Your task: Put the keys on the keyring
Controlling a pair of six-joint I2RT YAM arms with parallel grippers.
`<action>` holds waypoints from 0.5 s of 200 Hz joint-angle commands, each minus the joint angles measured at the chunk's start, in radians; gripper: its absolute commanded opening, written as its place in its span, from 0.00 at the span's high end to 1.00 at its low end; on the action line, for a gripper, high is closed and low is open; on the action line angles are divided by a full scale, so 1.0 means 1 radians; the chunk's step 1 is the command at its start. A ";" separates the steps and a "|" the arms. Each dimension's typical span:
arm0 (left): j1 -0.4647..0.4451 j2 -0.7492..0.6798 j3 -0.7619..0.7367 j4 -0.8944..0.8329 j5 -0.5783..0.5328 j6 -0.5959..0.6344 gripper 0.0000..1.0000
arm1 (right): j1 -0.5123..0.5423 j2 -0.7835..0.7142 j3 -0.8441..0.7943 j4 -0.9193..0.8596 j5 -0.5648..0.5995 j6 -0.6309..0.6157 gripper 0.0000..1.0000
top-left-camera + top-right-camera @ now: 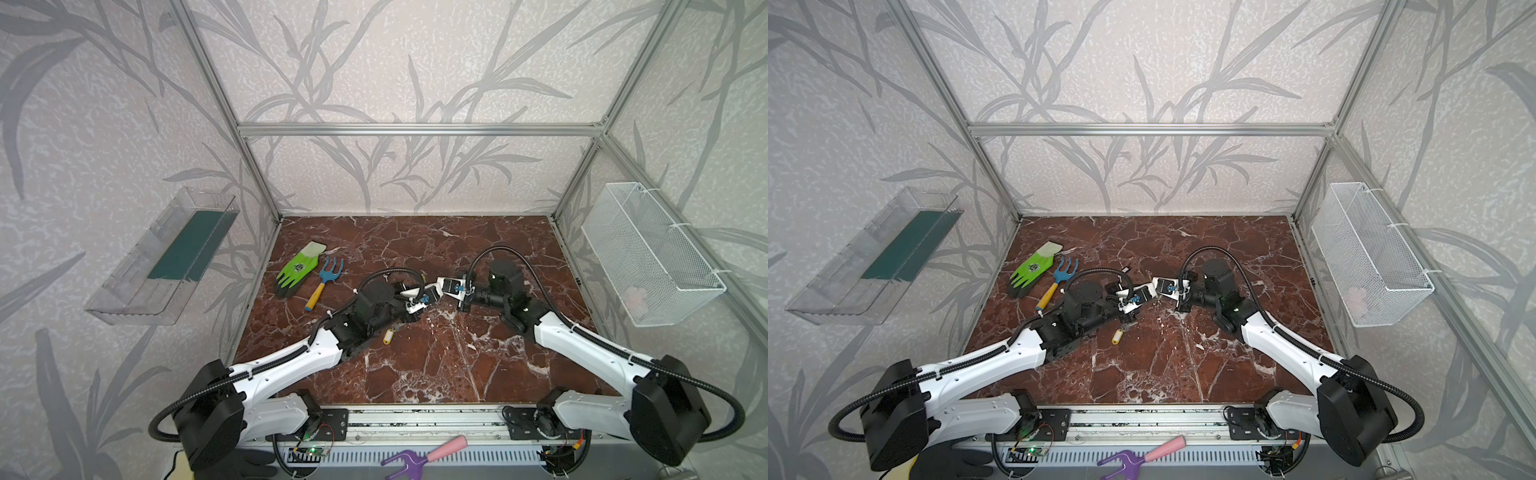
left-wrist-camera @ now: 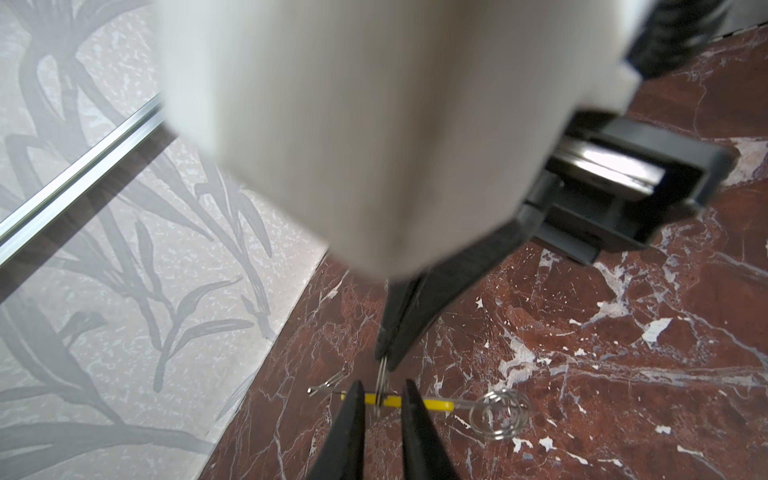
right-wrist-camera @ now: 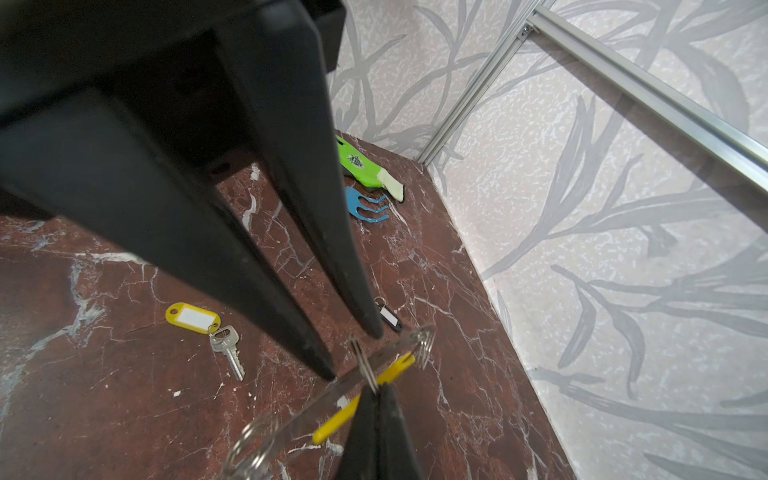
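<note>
Over the marble, the thin keyring shows a yellow segment.

No legible text anywhere.

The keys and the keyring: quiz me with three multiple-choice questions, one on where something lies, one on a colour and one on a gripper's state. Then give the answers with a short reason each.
1. Where is the key with the yellow tag?
A. hanging on a hook
B. inside a drawer
C. lying on the table

2. What colour is the stretch of the keyring between the left gripper's fingers?
A. yellow
B. blue
C. red

3. What is the right gripper doing?
A. it is wide open
B. it is shut on the keyring
C. it is out of every view

Answers:
1. C: the right wrist view shows the key flat on the marble, with nothing holding it.
2. A: the left wrist view shows a yellow stretch between the two black fingers.
3. B: its jaws are pinched together on the ring's thin wire.
</note>
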 commanded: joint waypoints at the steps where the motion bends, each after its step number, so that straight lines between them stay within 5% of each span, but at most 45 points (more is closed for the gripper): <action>1: 0.003 0.012 -0.004 0.034 -0.016 -0.035 0.83 | 0.028 -0.026 -0.009 0.047 -0.052 -0.007 1.00; 33: 0.008 0.006 -0.012 0.037 0.007 -0.059 0.85 | 0.027 -0.020 -0.007 0.049 -0.073 0.009 1.00; 63: 0.044 -0.050 -0.039 0.038 0.070 -0.114 0.68 | 0.013 -0.018 -0.013 0.056 -0.082 0.034 1.00; 100: 0.082 -0.124 -0.062 -0.028 0.143 -0.126 0.62 | 0.009 -0.011 -0.010 0.044 -0.099 0.052 1.00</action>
